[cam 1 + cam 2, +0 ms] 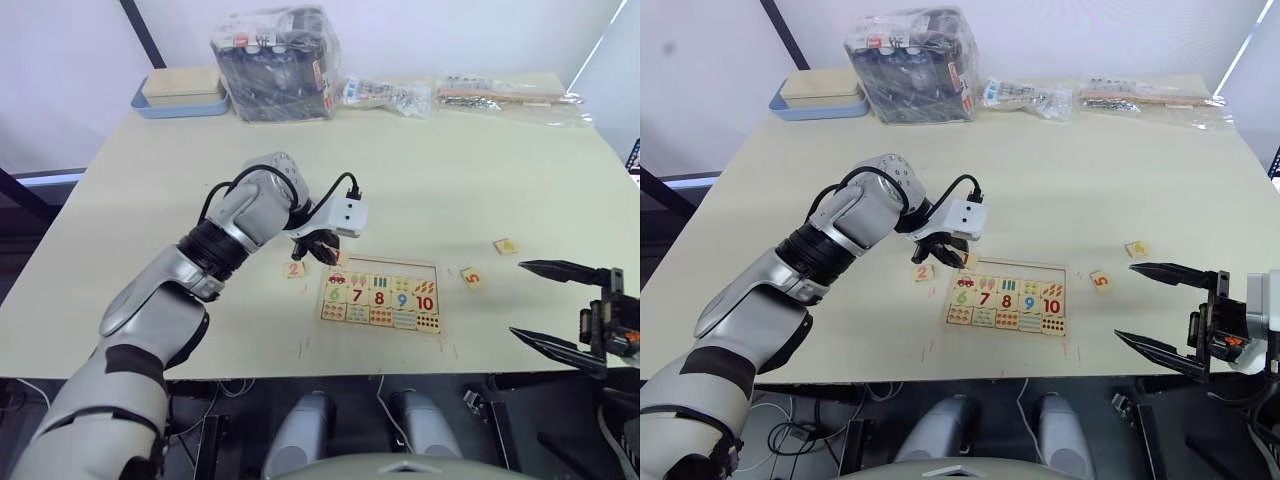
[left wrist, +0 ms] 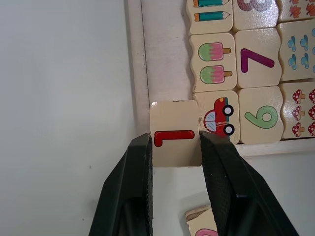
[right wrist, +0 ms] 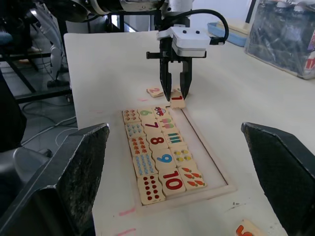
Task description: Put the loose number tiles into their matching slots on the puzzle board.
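Note:
The puzzle board (image 1: 432, 264) lies near the table's front edge, its far row of slots (image 1: 395, 269) bare wood. My left gripper (image 1: 322, 250) is shut on the red "1" tile (image 2: 175, 132), holding it tilted over the board's far-left corner beside the car picture (image 2: 218, 116). The tile's lower edge looks to be at the board (image 3: 177, 102). The "2" tile (image 1: 294, 268) lies just left of the board. On the right lie the "5" tile (image 1: 472, 278) and another loose tile (image 1: 506, 246). My right gripper (image 1: 516, 298) hovers open right of the board, holding nothing.
At the table's back stand a blue tray with a beige lid (image 1: 180, 92), a clear bag of dark items (image 1: 275, 65) and plastic packets (image 1: 390, 95). Small red marks (image 1: 303, 347) sit on the table by the board's corners.

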{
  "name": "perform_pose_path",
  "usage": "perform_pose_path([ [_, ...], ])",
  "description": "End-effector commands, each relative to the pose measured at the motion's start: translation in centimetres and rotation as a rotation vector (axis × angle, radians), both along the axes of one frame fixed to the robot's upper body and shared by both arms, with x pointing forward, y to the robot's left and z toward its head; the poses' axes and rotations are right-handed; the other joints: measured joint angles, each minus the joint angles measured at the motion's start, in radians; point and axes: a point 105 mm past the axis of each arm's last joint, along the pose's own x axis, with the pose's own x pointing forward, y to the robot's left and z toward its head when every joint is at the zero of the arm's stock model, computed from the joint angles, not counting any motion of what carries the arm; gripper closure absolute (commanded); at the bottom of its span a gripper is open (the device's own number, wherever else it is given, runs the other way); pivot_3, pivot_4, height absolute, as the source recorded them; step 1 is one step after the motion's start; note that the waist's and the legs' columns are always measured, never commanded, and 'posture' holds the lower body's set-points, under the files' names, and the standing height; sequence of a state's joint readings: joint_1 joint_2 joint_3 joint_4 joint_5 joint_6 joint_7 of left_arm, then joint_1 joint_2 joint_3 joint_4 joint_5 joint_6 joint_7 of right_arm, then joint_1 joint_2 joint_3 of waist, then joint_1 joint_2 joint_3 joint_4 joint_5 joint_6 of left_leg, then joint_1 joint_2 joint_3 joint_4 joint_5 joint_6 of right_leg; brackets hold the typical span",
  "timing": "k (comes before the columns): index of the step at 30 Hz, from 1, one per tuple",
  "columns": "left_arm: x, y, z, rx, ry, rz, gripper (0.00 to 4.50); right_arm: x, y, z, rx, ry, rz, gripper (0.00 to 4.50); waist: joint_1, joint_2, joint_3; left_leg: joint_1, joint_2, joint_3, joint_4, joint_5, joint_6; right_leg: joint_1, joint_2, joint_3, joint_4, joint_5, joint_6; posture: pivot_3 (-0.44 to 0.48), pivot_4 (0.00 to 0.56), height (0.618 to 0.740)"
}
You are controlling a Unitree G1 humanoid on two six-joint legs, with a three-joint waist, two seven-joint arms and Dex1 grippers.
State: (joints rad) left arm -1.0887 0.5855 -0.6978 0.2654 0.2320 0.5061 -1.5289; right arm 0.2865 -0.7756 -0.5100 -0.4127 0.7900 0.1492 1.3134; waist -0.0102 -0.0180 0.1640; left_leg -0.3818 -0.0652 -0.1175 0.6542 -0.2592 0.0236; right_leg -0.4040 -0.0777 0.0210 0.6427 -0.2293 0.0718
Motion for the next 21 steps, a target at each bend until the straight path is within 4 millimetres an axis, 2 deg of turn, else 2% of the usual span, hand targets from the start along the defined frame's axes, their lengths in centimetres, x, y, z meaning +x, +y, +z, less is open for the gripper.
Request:
perform_pose_path([
  [1,-0.1,-0.1,1.0,-0.011,-0.022,-0.010,3.57,-0.3,-0.4,0.4,-0.009,-0.021,-0.003,0.00,0.000,0.000,0.000,0.000,0.000,0.000,0.000,0.000,0.000,0.000,0.000,0.000,0.000,0.000,0.000,0.000,0.150,0.740],
  [21,-0.2,-0.8,-0.3,0.006,-0.009,-0.015,3.57,-1.0,-0.4,0.1,-0.006,-0.021,-0.050,0.00,0.000,0.000,0.000,0.000,0.000,0.000,0.000,0.000,0.000,0.000,0.000,0.000,0.000,0.000,0.000,0.000,0.150,0.740],
])
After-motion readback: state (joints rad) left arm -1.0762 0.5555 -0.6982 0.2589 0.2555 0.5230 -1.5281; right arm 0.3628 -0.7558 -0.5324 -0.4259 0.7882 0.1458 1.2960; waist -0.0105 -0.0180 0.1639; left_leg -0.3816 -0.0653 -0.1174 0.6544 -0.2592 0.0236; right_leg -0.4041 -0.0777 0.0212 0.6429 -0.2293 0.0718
